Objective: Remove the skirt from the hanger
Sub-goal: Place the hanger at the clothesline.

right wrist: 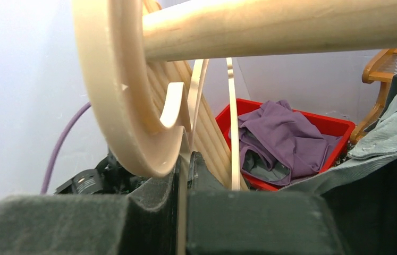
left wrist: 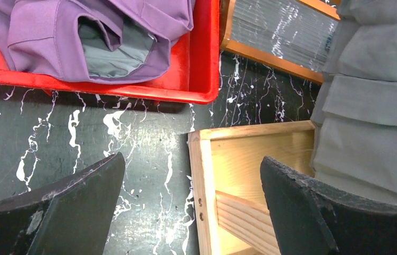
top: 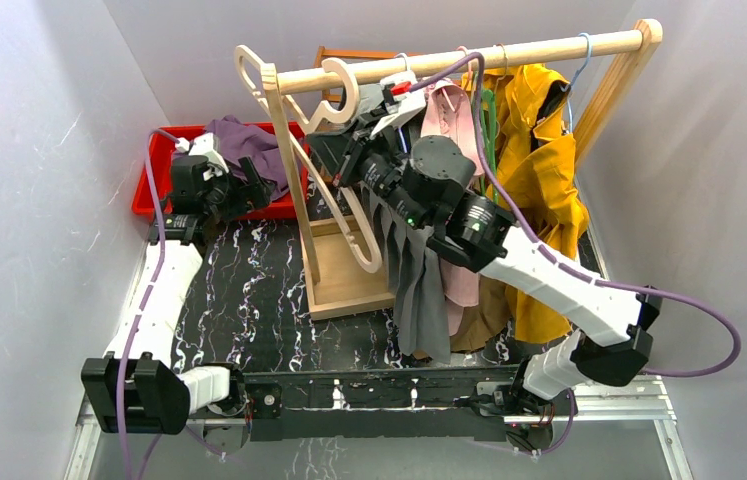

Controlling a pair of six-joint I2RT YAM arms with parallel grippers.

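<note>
The grey pleated fabric skirt (top: 419, 280) hangs under the round wooden rail (top: 469, 58). It looks light, soft and limp, so I would grip it high up. Beneath the rail, the right fingers (right wrist: 79, 223) pinch a thin pale strip (right wrist: 182, 212). Left of the rail, the left fingers (left wrist: 79, 196) are spread, empty.

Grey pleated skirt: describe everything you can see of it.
The grey pleated skirt looks like matte woven fabric pressed into sharp vertical pleats. It hangs limp beside the wooden rack base, in front of a pink garment. Its top is hidden behind the right arm, so its hold on the hanger cannot be seen. The left gripper, open, is apart from it.
</note>
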